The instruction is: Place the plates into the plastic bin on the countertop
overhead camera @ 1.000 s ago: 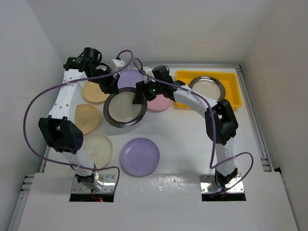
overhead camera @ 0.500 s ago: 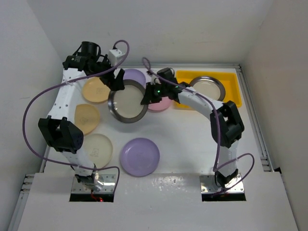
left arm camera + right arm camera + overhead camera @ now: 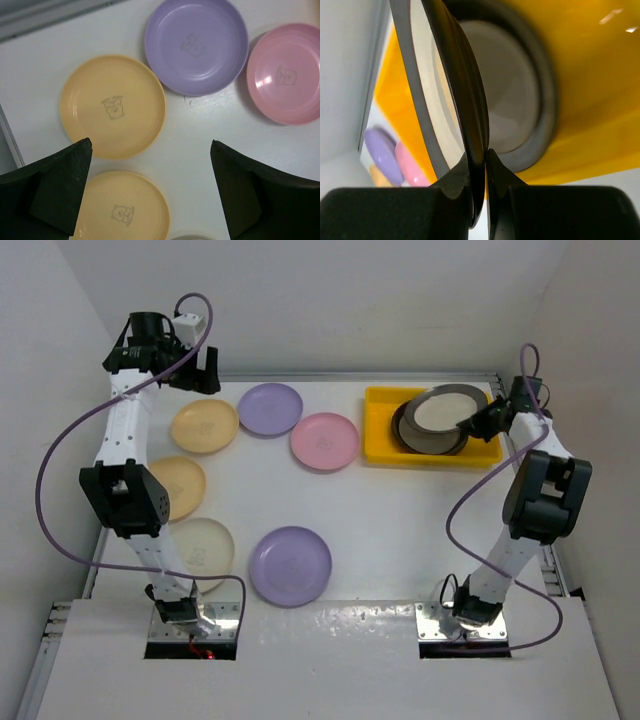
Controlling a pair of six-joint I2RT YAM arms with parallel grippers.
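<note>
Clamping the grey plate (image 3: 440, 408) over the plastic bin (image 3: 381, 447) — right hand (image 3: 479, 161); left hand (image 3: 150, 149) splayed.

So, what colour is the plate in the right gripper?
The plate has a dark grey rim, cream centre; best in top view.

Robotics lab cell: 2 arms (image 3: 122, 455) bolted to a white countertop (image 3: 400, 515) inside white walls (image 3: 340, 310).

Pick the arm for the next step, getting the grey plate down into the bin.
Right. The right gripper pinches the rim of the grey plate, tilted over the yellow bin above the binned plate. The left gripper is open and empty over the yellow plate, across the countertop.
</note>
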